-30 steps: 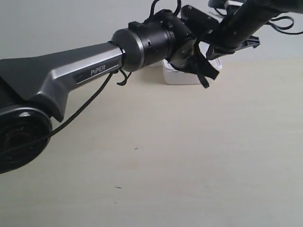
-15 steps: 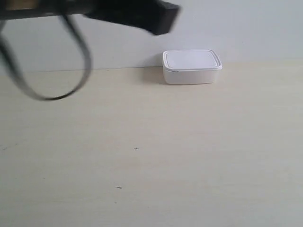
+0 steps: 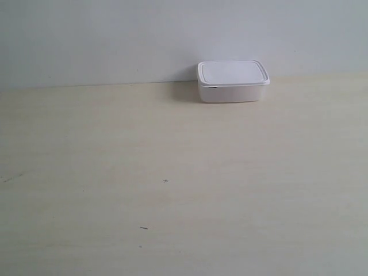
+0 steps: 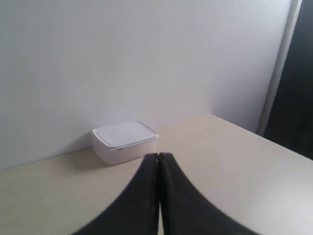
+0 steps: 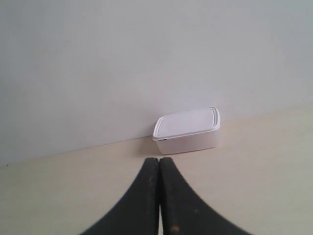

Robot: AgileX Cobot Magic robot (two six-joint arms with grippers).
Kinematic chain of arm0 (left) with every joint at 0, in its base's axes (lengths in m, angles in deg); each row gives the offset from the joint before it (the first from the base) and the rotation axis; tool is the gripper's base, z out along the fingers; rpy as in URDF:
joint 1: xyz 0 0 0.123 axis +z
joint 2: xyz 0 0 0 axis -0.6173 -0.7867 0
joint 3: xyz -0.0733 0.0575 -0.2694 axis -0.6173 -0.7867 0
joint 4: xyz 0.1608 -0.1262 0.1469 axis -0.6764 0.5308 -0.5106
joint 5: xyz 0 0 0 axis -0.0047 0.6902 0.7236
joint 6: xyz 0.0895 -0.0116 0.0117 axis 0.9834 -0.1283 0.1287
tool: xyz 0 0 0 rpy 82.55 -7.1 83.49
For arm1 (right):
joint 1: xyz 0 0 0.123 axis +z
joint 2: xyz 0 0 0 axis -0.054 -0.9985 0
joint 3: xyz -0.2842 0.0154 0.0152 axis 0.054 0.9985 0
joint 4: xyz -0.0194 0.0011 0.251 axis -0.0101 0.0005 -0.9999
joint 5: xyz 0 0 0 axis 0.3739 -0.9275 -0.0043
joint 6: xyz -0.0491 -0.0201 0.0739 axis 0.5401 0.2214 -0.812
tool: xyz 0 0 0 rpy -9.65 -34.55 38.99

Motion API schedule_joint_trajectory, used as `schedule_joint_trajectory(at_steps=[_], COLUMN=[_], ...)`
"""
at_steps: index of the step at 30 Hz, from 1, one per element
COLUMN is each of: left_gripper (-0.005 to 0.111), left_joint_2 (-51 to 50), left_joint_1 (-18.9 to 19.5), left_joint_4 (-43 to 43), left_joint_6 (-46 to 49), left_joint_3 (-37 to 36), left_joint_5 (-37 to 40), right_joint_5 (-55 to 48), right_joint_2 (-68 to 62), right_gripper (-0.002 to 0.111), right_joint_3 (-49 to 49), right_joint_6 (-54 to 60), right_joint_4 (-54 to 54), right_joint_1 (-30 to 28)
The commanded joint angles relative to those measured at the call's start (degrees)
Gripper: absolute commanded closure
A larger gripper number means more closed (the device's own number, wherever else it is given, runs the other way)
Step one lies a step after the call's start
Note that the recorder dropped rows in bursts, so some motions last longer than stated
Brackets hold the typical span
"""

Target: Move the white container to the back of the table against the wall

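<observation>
So from where I'm sitting this one looks basically wrapped up: the white box (image 3: 233, 81) is at the far edge of the table (image 3: 172, 172), a bit right of centre in the exterior view, lid on, sitting flat, and as far as I can tell it's pushed right up to the wall (image 3: 115, 40). I can't swear there's no sliver of gap behind it, since the angle doesn't really show that. Both wrist views look at the box from the near side with bare table in between, so both arms are well clear of it. The left gripper (image 4: 159, 155) is clenched, fingers pressed flat together with nothing between them, and the right gripper (image 5: 159, 159) is the same, closed on nothing. My read is we're in the backing-off and parking step, not the moving step. The next move shouldn't ask for much: just keep both arms away from the box so nothing nudges it off the wall. If a gap does turn up, a slow push on the near side with closed fingers would sort it. Compared with a second ago, the big arm that was hanging right over the box is gone from the exterior view, and so is the cable loop that was trailing across the upper left half a second ago. The box hasn't budged.
</observation>
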Motion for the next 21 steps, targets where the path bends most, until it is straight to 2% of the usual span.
schedule_joint_trajectory(at_steps=[1,16,19,21], left_gripper=[0.107,0.107,0.107,0.107], left_joint_2=[0.2,0.9,1.7,2.8], left_joint_1=[-0.1,-0.1,2.1,5.3], left_joint_4=[7.3,8.4,8.4,8.4], left_joint_6=[-2.7,-2.5,-2.5,-2.5], left_joint_3=[-0.4,-0.5,-0.5,-0.5], left_joint_5=[1.4,1.4,0.0,-1.9], right_joint_5=[-1.5,-1.5,-1.5,-1.5], right_joint_2=[0.2,0.4,1.0,2.6], right_gripper=[0.108,0.108,0.108,0.108], right_joint_3=[0.4,0.4,0.4,0.4], right_joint_6=[-0.8,-0.8,-0.8,-0.8], right_joint_4=[0.0,0.0,0.0,0.0], right_joint_1=[0.0,0.0,0.0,0.0])
